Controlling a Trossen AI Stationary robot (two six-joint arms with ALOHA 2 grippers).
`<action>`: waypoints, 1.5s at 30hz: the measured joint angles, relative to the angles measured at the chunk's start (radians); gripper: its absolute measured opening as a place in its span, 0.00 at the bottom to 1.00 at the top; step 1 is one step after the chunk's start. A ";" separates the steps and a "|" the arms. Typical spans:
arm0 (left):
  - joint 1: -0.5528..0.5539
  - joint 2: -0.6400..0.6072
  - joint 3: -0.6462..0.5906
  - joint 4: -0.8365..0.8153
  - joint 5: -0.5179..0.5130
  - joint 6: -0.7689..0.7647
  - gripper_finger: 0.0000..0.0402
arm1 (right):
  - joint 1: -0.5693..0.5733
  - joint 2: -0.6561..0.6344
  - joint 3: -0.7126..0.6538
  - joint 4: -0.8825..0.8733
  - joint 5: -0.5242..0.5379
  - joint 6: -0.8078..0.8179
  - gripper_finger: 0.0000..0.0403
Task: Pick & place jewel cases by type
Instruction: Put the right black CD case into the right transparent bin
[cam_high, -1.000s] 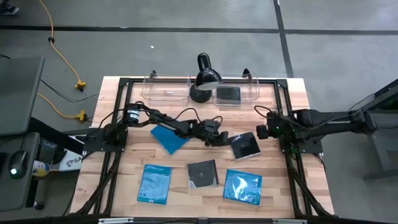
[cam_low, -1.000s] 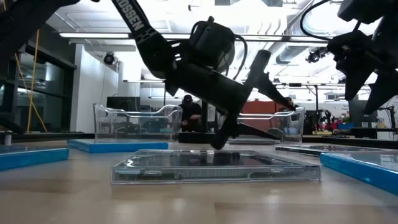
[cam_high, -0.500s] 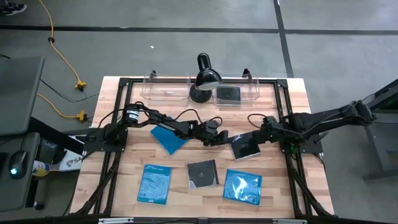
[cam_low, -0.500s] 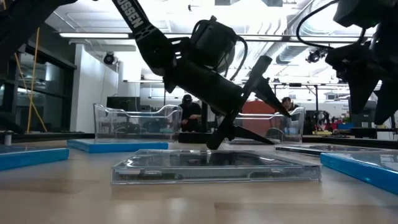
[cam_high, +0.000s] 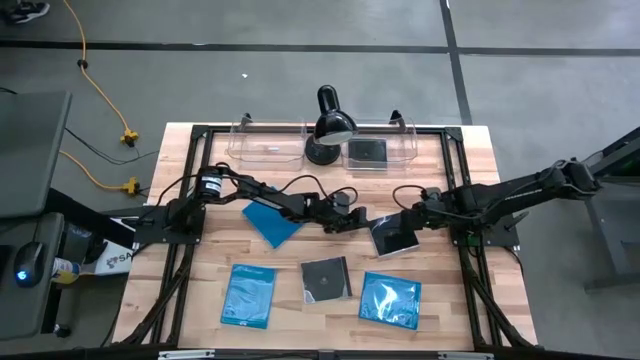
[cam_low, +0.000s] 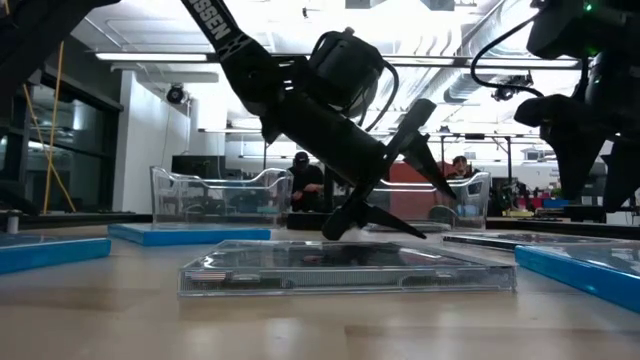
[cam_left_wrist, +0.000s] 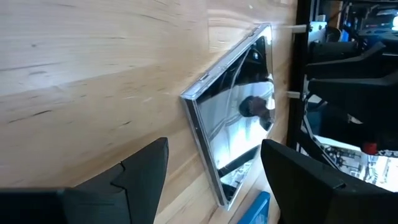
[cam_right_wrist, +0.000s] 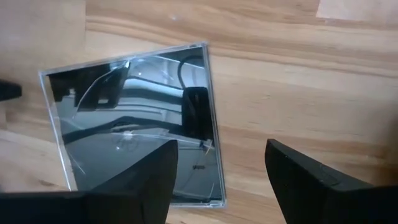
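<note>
A black jewel case (cam_high: 396, 236) with a glossy clear front lies flat on the wooden table, right of centre. My left gripper (cam_high: 362, 222) stands open just left of it, slanting down; the case's near corner (cam_left_wrist: 205, 155) lies ahead between its fingers, untouched. My right gripper (cam_high: 404, 220) hangs open above the case's right part (cam_right_wrist: 186, 124), pointing steeply down. A blue jewel case (cam_high: 272, 222) lies under my left arm. Two blue cases (cam_high: 248, 295) (cam_high: 390, 298) and a black one (cam_high: 327, 278) lie along the near edge.
Two clear bins stand at the far edge: the left bin (cam_high: 265, 146) and the right bin (cam_high: 392, 150), which holds a black case (cam_high: 367, 150). A black desk lamp (cam_high: 330, 125) stands between them. A black frame (cam_high: 460, 170) borders the table.
My right gripper has sunk lower over the black case, ending above its right part, still open. My left gripper has tipped further down over the table beside the case. No case has moved.
</note>
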 joint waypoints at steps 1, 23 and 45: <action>-0.004 0.000 0.000 -0.001 -0.001 0.000 0.63 | 0.000 0.000 0.000 -0.007 0.005 0.011 0.56; -0.018 0.190 0.343 -0.243 0.151 0.087 0.63 | -0.003 0.000 0.000 -0.004 -0.034 0.062 0.56; -0.016 0.190 0.341 -0.249 0.090 0.092 0.63 | 0.097 -0.003 -0.162 0.215 -0.062 0.213 0.56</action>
